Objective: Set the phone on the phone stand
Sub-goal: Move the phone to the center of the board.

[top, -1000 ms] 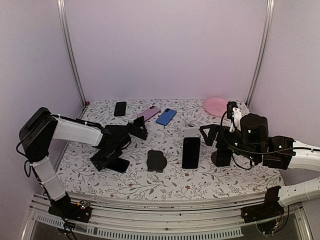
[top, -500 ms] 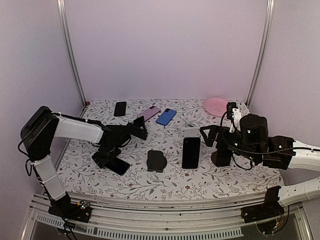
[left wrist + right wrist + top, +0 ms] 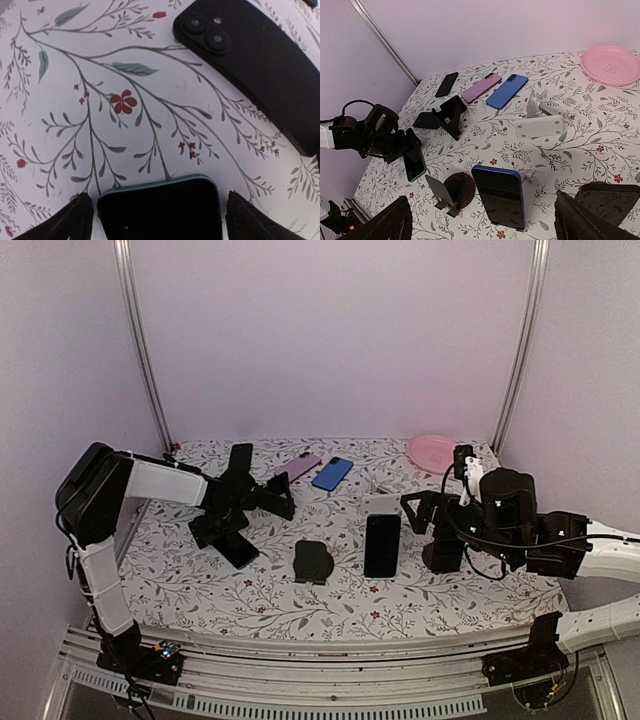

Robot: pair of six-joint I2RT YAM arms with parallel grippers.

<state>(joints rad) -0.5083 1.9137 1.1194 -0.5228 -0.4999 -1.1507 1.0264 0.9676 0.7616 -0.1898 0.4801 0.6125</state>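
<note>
Currently the left fingers [image 3: 67, 222] are spread, one on each side of the end of a dark phone [image 3: 157, 210] with a teal rim; a thin strip of cloth shows between each finger and the phone, so nothing is pinched. That phone lies flat on the flowered bench [image 3: 400, 610], toward its left side, near a black folding phone stand [image 3: 277, 496] and left of a round-based stand [image 3: 312, 562]. From the left wrist, a black phone [image 3: 260, 60] lies back up beyond it, apart from it. The right fingers [image 3: 587, 220] are spread wide with nothing held, hovering at the right of the bench and facing a blue-rimmed phone [image 3: 500, 196] that stands propped upright. A white stand [image 3: 540, 126] sits just beyond that one. Farther off, a mauve phone [image 3: 297, 466] and a blue phone [image 3: 331, 473] lie side by side, and a pink plate [image 3: 432, 450] rests in the far right corner
</note>
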